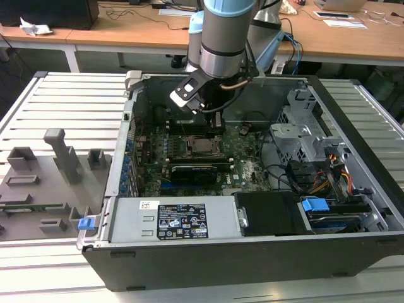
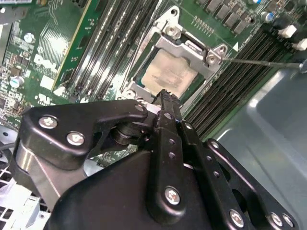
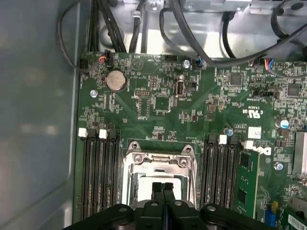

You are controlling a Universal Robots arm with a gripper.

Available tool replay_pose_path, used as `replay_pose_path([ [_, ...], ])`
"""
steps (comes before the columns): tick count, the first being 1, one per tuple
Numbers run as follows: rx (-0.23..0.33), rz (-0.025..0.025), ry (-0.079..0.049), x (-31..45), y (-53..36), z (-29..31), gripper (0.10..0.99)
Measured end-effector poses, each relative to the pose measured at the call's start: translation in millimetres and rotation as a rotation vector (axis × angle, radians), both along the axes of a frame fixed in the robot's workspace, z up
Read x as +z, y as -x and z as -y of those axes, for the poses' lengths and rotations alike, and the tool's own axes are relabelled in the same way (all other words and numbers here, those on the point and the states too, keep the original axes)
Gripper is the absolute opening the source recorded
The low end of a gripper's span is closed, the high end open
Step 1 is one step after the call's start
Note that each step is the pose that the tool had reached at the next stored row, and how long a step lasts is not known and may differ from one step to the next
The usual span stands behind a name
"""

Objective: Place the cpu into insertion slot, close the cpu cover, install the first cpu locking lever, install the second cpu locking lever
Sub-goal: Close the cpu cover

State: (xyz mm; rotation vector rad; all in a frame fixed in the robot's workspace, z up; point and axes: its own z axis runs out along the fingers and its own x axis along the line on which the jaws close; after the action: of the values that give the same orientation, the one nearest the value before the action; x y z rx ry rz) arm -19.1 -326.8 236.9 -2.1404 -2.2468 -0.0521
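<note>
— Where did your gripper (image 3: pixel 163 186) stand?
— Its fingers were pressed together with nothing between them, the tips low over the socket (image 2: pixel 170 29).
— And the cpu (image 2: pixel 168 72)?
— It was seated straight beneath your tips, and the cover (image 2: pixel 187 45) lay flat around it, I'd judge. A thin rod (image 2: pixel 259 62) stuck out beside it.

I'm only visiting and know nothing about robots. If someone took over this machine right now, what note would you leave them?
Hand: fingers shut together, nothing visible between them, tips low over the socket's edge.
Things: the cpu lies in the socket; the cpu cover lies flat around it.
Done: cpu placed, cover apparently closed.
Left: both locking levers. One thin lever sticks out sideways from a socket corner, seemingly unlatched; the other I cannot make out.
</note>
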Motion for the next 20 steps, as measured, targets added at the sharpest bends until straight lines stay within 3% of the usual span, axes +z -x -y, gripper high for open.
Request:
replay_pose_path([
  [10,0.000,0.0000,-0.002,-2.4,13.7,0.1,0.106],
  [13,0.000,-0.0004,-0.003,-11.5,24.0,0.1,0.106],
  [15,0.003,-0.0054,-0.003,-19.3,25.2,0.1,0.106],
  [20,0.007,-0.0058,-0.003,-24.4,27.6,0.1,0.106],
])
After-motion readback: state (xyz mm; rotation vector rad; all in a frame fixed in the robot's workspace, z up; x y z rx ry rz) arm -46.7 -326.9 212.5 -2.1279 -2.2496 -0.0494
